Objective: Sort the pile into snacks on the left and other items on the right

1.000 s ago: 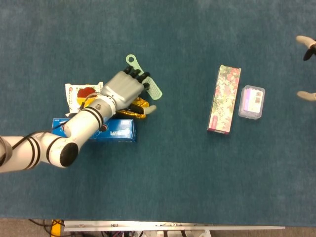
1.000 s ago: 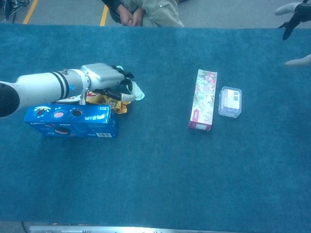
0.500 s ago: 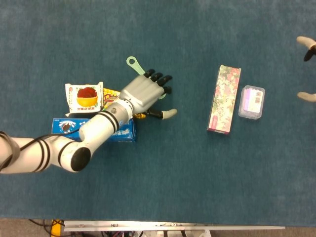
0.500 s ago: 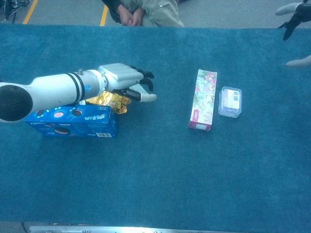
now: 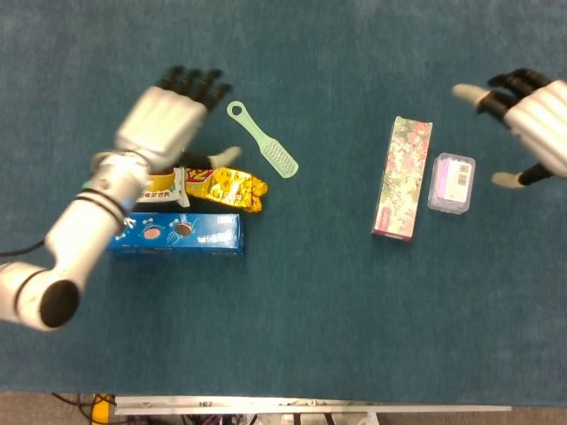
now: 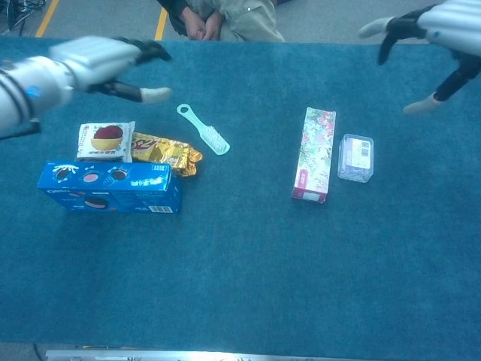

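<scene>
My left hand (image 5: pixel 168 119) (image 6: pixel 105 64) hovers open over the left group, fingers spread, holding nothing. Under and beside it lie a white snack packet (image 6: pixel 105 141), a gold snack wrapper (image 5: pixel 229 188) (image 6: pixel 167 151) and a blue cookie box (image 5: pixel 177 235) (image 6: pixel 111 188). A pale green brush (image 5: pixel 263 151) (image 6: pixel 204 130) lies loose just right of that hand. At the right lie a floral box (image 5: pixel 403 178) (image 6: pixel 315 154) and a small clear case (image 5: pixel 452 183) (image 6: pixel 355 158). My right hand (image 5: pixel 532 124) (image 6: pixel 432 34) is open above the case, empty.
The blue cloth table (image 5: pixel 301 336) stretches wide between the two groups. A seated person (image 6: pixel 222 19) is at the far edge in the chest view. The table's front edge (image 5: pixel 310 405) shows at the bottom.
My left hand has drawn back up and to the left, away from the brush, which now lies uncovered. My right hand has moved in from the right edge toward the clear case.
</scene>
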Robot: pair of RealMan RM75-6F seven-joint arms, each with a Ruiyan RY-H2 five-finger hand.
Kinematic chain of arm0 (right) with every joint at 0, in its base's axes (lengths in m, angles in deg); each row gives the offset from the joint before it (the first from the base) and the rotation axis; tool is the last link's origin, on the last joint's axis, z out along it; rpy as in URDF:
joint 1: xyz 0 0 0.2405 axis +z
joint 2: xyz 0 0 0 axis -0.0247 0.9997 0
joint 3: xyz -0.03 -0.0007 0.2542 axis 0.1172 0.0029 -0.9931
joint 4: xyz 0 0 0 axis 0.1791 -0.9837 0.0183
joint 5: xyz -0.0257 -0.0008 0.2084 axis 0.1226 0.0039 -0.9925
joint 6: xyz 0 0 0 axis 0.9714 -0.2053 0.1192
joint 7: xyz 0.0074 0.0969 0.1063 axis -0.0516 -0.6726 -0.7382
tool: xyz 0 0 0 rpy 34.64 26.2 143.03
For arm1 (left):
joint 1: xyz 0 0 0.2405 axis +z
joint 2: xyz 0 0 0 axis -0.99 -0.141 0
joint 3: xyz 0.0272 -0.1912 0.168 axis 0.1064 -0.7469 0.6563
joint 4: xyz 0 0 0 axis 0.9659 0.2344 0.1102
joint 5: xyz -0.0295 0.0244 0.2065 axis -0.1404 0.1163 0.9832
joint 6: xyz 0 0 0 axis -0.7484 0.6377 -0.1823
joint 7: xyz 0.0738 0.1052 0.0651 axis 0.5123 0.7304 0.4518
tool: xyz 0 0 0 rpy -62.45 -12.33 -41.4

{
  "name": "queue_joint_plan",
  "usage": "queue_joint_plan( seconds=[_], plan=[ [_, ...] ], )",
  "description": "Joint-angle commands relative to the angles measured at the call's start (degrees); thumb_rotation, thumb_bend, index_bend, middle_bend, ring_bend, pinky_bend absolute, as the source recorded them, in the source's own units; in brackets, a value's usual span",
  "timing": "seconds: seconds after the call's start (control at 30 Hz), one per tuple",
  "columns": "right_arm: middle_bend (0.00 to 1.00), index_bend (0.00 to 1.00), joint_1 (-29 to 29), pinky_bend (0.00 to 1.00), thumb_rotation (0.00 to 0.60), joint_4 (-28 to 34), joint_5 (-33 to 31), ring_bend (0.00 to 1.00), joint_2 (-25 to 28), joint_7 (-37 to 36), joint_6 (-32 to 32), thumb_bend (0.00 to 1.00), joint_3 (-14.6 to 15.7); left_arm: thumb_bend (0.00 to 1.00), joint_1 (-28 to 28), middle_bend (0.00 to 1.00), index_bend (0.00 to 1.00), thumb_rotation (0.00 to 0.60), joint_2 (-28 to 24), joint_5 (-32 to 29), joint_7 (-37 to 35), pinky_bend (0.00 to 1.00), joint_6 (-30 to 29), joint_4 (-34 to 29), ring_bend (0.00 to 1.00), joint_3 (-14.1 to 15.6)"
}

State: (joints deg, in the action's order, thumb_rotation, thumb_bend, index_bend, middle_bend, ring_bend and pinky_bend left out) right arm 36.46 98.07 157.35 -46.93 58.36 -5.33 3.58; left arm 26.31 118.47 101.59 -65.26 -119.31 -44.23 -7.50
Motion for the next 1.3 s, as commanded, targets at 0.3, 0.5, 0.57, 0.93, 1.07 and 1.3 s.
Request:
queue_joint_plan(
  seconds=[0.3,0.5,0.57,0.93,1.07,1.3],
  plan=[
    [0.25,0.06,6.5,0.18,0.559,2.7,0.6,0.14,-3.3,7.3,7.6,0.39,-0.2,0.22,12.6,0.00,0.03,0.337,-9.4,11.0,-10.6,0.00,-10.0,-6.1,0.00,0.1],
    [0.24,0.06,11.2,0.18,0.559,2.1,-2.8,0.14,-6.8,9.5,13.8,0.54,-1.4,0.22,16.1,0.00,0.03,0.282,-12.7,14.9,-10.8,0.00,-10.7,-8.3,0.00,1.5],
    [0.24,0.06,12.9,0.18,0.558,1.3,-4.2,0.14,-8.2,10.5,15.8,0.59,-1.8,0.22,17.2,0.00,0.03,0.244,-13.8,16.2,-10.7,0.00,-10.9,-9.2,0.00,1.9],
    [0.24,0.06,20.0,0.18,0.562,-6.2,-13.2,0.14,-18.4,17.9,21.3,0.85,-2.6,0.22,22.5,0.00,0.03,0.141,-17.0,20.4,-12.9,0.00,-11.9,-10.5,0.00,2.1],
    [0.24,0.06,22.1,0.18,0.564,-8.2,-16.9,0.13,-21.9,19.6,21.7,0.89,-2.8,0.22,23.9,0.00,0.03,0.117,-17.4,21.2,-13.4,0.00,-11.9,-10.5,0.00,1.9],
    [0.03,0.00,26.1,0.04,0.457,-9.7,-23.1,0.00,-24.8,22.7,24.0,0.88,-1.0,0.22,25.8,0.00,0.03,0.081,-18.2,22.2,-14.0,0.00,-11.3,-10.6,0.00,1.6]
  ],
)
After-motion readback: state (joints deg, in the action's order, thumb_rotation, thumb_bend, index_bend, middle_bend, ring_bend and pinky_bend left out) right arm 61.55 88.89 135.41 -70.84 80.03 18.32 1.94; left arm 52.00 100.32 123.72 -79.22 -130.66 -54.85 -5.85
